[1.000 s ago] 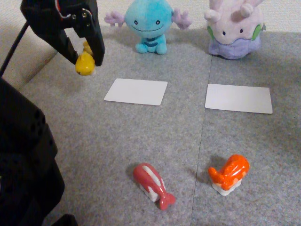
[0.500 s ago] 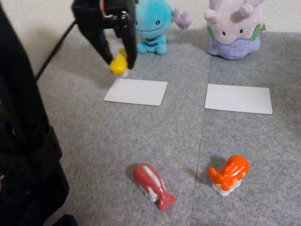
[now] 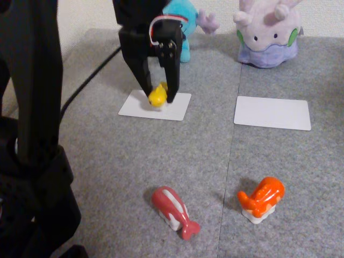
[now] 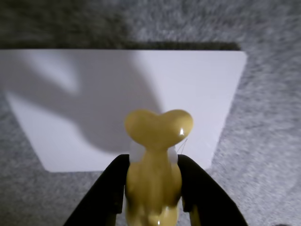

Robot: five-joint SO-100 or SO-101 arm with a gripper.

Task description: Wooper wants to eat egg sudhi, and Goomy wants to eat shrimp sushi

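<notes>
Grey carpet (image 3: 107, 156) covers the table, with a seam running down it between two white cards. In the fixed view the black gripper (image 3: 159, 99) points down over the left card (image 3: 161, 110), its two fingers closed on the yellow egg sushi toy (image 3: 157, 95), which hangs at the fingertips over the card's near-left part; whether the toy touches the card cannot be told. The wrist view shows the same toy (image 4: 155, 160) pinched from both sides between the dark fingers (image 4: 110, 188), its forked tail sticking out past the tips and lying over the white card (image 4: 197, 84), on which its shadow falls. Behind the arm, the blue Wooper plush (image 3: 185, 27) is partly hidden at the back edge of the carpet. The lilac Goomy plush (image 3: 267, 33) sits to the right of it, behind the right card (image 3: 273, 113). Near the front, the orange shrimp sushi toy (image 3: 262, 198) lies right of the seam, and a red-and-white fish toy (image 3: 173, 210) lies left of it, both well apart from the gripper.
</notes>
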